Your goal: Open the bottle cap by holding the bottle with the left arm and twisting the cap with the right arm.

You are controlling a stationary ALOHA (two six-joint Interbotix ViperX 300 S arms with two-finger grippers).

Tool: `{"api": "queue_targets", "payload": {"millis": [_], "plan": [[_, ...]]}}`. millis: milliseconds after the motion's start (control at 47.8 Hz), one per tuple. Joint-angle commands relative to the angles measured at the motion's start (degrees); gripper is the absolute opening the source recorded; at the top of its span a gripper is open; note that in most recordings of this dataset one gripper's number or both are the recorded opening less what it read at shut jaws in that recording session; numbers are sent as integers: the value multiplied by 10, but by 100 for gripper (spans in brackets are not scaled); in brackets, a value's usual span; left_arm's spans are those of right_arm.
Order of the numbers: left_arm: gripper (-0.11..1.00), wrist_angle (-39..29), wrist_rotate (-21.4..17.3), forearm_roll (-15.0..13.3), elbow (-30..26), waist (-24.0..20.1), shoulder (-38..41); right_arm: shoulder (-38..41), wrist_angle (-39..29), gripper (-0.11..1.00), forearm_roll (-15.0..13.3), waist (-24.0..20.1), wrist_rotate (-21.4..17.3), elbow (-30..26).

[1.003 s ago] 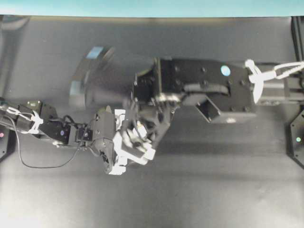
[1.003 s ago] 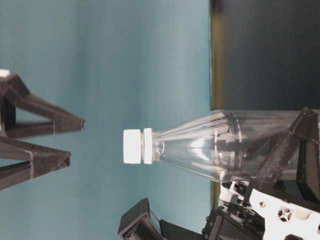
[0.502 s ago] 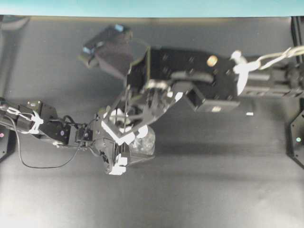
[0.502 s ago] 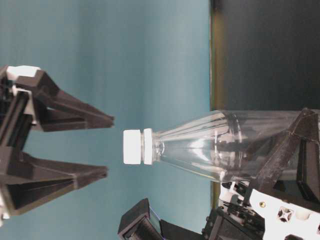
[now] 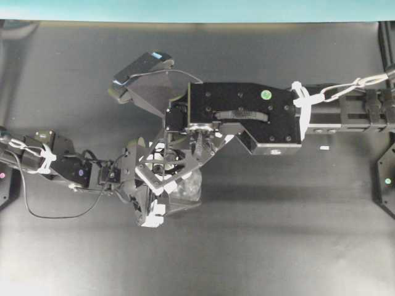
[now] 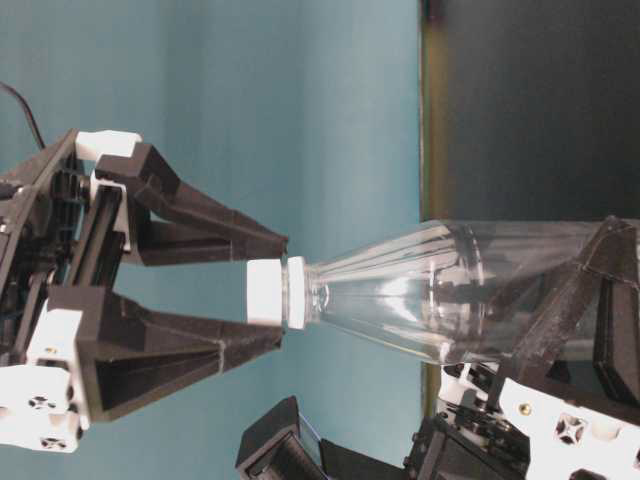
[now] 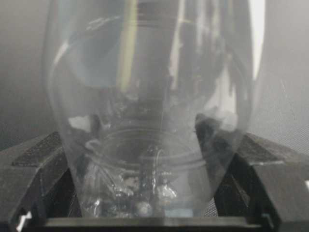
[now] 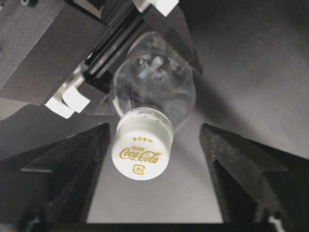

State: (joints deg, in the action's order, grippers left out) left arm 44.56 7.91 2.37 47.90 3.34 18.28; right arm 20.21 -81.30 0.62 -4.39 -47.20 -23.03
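Note:
The clear bottle (image 6: 430,295) stands upright with its lower body between the fingers (image 7: 270,169) of my left gripper (image 7: 152,193), which is shut on it. In the overhead view the left gripper (image 5: 162,188) reaches in from the left and the bottle (image 5: 190,185) shows just past it. The white bottle cap (image 8: 142,145) carries gold lettering. My right gripper (image 8: 155,128) stands open around the cap, the left finger (image 8: 72,164) close to it and the right finger (image 8: 241,164) well apart. In the table-level view the fingertips flank the cap (image 6: 265,292).
The right arm's boxy forearm (image 5: 247,114) reaches in from the right above the dark table (image 5: 278,246). A small white tape mark (image 5: 324,148) lies on the table. A teal wall (image 5: 197,9) runs along the back edge. A black stand (image 5: 386,179) sits at the right edge.
My right gripper has come down from above until its fingertips flank the cap, and its fingers have drawn slightly closer. The left gripper and the bottle have stayed still.

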Motion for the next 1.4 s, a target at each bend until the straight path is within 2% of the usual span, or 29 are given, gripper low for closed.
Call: {"api": "queue_targets", "payload": {"millis": [0, 146, 314, 481, 648, 878, 1171, 1296, 1380], "plan": [[80, -9, 6, 2, 4, 8, 2, -2, 0, 66, 4, -20, -4, -1], [80, -9, 6, 2, 4, 8, 3, -3, -5, 38, 11, -23, -3, 0], [80, -11, 6, 2, 4, 8, 2, -3, -9, 37, 11, -21, 3, 0], [80, -11, 6, 2, 5, 8, 2, -3, -9, 37, 11, -19, 51, -2], [80, -11, 6, 3, 6, 8, 2, -3, -6, 37, 13, -15, 165, -4], [80, -11, 9, 3, 6, 8, 2, -3, -4, 37, 13, -15, 394, -4], [80, -11, 11, 2, 6, 8, 2, -4, -4, 37, 4, -15, 654, 0], [80, -11, 11, 3, 5, 8, 2, -5, -2, 37, -1, -14, 737, 4], [80, -11, 11, 2, 4, 8, 2, -7, 1, 37, -1, -11, 775, 8]]}}
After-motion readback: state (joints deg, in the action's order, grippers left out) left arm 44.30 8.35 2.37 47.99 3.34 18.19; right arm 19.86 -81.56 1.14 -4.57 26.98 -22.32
